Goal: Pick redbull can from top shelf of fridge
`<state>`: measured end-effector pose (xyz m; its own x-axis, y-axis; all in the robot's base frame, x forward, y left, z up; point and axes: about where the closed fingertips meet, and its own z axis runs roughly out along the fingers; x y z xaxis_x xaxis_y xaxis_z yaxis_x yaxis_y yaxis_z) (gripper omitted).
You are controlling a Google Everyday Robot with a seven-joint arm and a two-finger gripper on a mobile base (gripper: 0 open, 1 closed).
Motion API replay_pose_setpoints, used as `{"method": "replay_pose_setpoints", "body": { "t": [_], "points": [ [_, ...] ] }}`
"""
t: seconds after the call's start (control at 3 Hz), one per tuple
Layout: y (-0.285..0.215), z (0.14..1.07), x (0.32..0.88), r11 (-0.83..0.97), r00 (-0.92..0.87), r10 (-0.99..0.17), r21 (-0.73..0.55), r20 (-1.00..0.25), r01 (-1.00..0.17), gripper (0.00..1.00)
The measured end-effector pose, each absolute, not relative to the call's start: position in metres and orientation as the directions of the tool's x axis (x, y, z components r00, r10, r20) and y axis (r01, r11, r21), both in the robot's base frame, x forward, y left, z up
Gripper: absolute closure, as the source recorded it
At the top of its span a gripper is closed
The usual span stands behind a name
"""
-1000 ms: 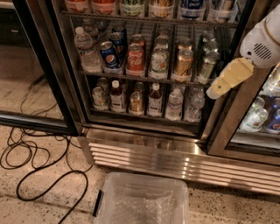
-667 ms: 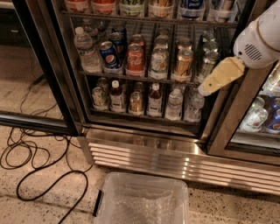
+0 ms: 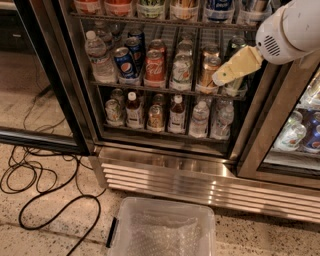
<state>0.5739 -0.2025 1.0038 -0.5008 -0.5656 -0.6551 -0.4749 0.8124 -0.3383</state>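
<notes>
The fridge (image 3: 170,175) stands open, with wire racks full of drinks. The top shelf (image 3: 165,22) runs along the upper edge of the view. Only the bottoms of the drinks on it show. One of them is silver with blue patches, which fits the redbull can (image 3: 218,7). My gripper (image 3: 234,67), yellowish on a white arm, hangs in front of the right end of the middle rack. It is below and slightly left of that can, next to an amber can (image 3: 207,70).
On the middle rack stand a Pepsi can (image 3: 125,62), a Coca-Cola can (image 3: 154,65) and a water bottle (image 3: 97,55). A clear plastic bin (image 3: 162,230) sits on the floor in front. Black cables (image 3: 40,190) lie at the left. A second cooler (image 3: 300,130) is at the right.
My gripper has moved left and upward, from beside the door frame to in front of the middle rack's right end. Nothing in the fridge has moved.
</notes>
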Motion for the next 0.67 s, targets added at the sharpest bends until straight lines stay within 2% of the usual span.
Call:
{"method": "replay_pose_setpoints", "body": {
  "t": [0.33,0.67],
  "points": [
    [-0.2025,1.0038,0.5739,0.812,-0.501,-0.565,-0.338,-0.655,-0.475,0.00],
    [-0.1941,0.9969,0.5796,0.845,-0.504,-0.514,-0.308,-0.694,-0.438,0.00]
  ]
}}
